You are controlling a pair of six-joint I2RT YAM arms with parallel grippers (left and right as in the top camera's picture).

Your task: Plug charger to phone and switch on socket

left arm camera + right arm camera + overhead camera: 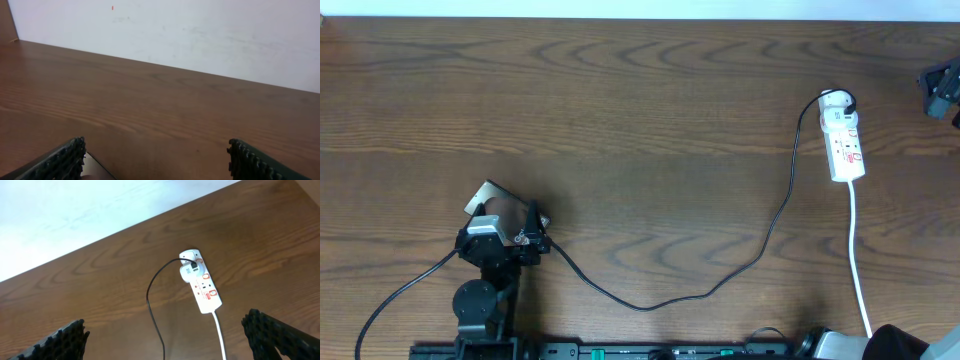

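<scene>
Charger (148,296) reaches phone (483,197); we cannot confirm insertion and judge socket (844,145) switching outstanding. Left gripper (157,156) and right gripper (167,335) fingers spread, empty.

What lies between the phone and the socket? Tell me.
Only the charger cable, looping across bare table from the socket toward the phone; the overhead view shows it.

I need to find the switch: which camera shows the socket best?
Right wrist: the socket lies unobstructed mid-frame, with its red switch marks and a plugged-in white adapter visible. Overhead shows it small, at far right. Left wrist shows none of it.
</scene>
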